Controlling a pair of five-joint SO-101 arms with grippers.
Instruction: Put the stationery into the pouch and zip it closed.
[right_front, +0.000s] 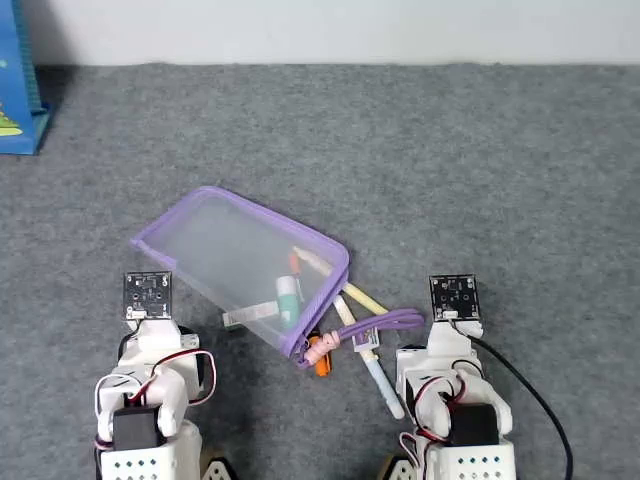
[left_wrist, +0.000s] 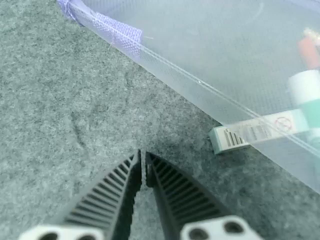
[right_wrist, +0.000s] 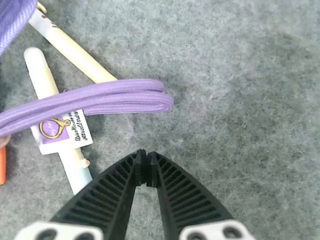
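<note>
A clear pouch (right_front: 235, 262) with purple trim lies tilted on the grey mat, its open end towards the lower right. Pens (right_front: 352, 318) stick out from under that end, and a purple wrist strap (right_front: 385, 322) loops over them. A white glue stick (right_front: 288, 296) and a labelled item (left_wrist: 255, 131) show through the clear side (left_wrist: 210, 45). My left gripper (left_wrist: 142, 167) is shut over bare mat just off the pouch's near edge. My right gripper (right_wrist: 146, 167) is shut and holds nothing, just short of the strap (right_wrist: 100, 102) and two pale pens (right_wrist: 67, 52).
A blue box (right_front: 18, 85) stands at the far left edge. Open grey mat (right_front: 450, 160) stretches beyond the pouch and to the right. A black cable (right_front: 530, 390) runs from the right wrist camera.
</note>
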